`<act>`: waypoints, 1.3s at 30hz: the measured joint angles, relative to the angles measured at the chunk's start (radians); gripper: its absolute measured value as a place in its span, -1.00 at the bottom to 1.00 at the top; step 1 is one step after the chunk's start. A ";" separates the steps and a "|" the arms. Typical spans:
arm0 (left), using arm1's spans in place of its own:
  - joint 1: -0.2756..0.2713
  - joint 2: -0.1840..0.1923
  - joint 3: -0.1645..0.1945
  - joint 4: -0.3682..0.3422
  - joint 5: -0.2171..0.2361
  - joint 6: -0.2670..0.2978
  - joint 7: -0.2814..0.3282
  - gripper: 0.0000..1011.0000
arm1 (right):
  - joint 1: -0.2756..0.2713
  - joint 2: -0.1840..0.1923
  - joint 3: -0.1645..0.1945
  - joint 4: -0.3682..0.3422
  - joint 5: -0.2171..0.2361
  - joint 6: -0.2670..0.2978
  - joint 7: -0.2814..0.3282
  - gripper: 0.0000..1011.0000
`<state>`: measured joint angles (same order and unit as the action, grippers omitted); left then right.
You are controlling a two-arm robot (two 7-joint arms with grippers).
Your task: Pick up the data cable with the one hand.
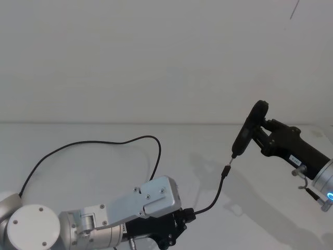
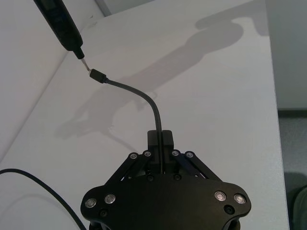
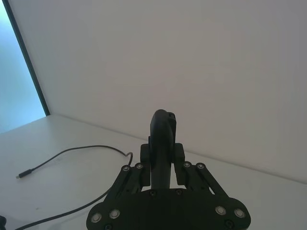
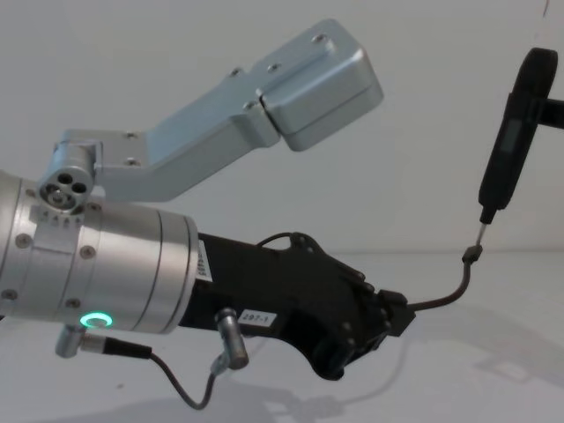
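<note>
The data cable [image 1: 93, 141] is a thin black cord looping over the white table. My left gripper [image 1: 186, 216] is shut on it a short way behind its small dark plug [image 1: 225, 171], so the end arches up off the table. In the left wrist view the cable [image 2: 146, 98] rises from between the fingers [image 2: 166, 139] to the plug [image 2: 97, 75]. My right gripper [image 1: 263, 133] is shut on a slim black pen-like tool [image 1: 247, 130]. Its metal tip touches the end of the plug [image 4: 472, 256].
The white table [image 1: 270, 219] runs back to a plain white wall. Its side edge [image 2: 276, 96] shows in the left wrist view. In the right wrist view the cable's other end [image 3: 21, 176] lies flat on the table.
</note>
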<state>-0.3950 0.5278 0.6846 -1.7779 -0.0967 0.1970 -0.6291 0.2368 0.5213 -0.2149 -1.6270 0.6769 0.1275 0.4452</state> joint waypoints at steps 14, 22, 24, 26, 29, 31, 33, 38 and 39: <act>0.000 0.000 0.000 0.000 0.000 0.000 0.000 -0.89 | -0.001 0.014 -0.007 -0.012 0.015 0.001 -0.002 -0.45; 0.000 0.000 0.000 0.000 0.000 0.000 0.000 -0.89 | -0.002 0.017 -0.009 -0.014 0.018 0.002 -0.002 -0.45; 0.000 0.000 0.000 0.000 0.000 0.000 0.000 -0.89 | -0.002 0.018 -0.009 -0.015 0.019 0.002 -0.002 -0.45; 0.000 0.000 0.000 0.000 0.000 0.000 0.000 -0.89 | -0.002 0.018 -0.009 -0.015 0.019 0.002 -0.002 -0.45; 0.000 0.000 0.000 0.000 0.000 0.000 0.000 -0.89 | -0.002 0.019 -0.010 -0.015 0.020 0.002 -0.003 -0.45; 0.000 0.000 0.000 0.000 0.000 0.000 0.000 -0.89 | -0.002 0.019 -0.011 -0.015 0.021 0.002 -0.003 -0.45; 0.000 0.000 0.000 0.000 0.000 0.000 0.000 -0.89 | -0.001 0.020 -0.012 -0.015 0.022 0.002 -0.003 -0.45; 0.000 0.000 0.000 0.000 0.000 0.000 0.000 -0.89 | 0.000 0.022 -0.016 -0.014 0.025 0.001 -0.005 -0.45; 0.000 0.000 0.000 0.000 0.000 0.000 0.000 -0.89 | 0.001 0.022 -0.016 -0.014 0.025 0.001 -0.006 -0.45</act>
<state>-0.3949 0.5278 0.6846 -1.7780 -0.0967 0.1972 -0.6290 0.2374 0.5435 -0.2310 -1.6406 0.7021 0.1286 0.4394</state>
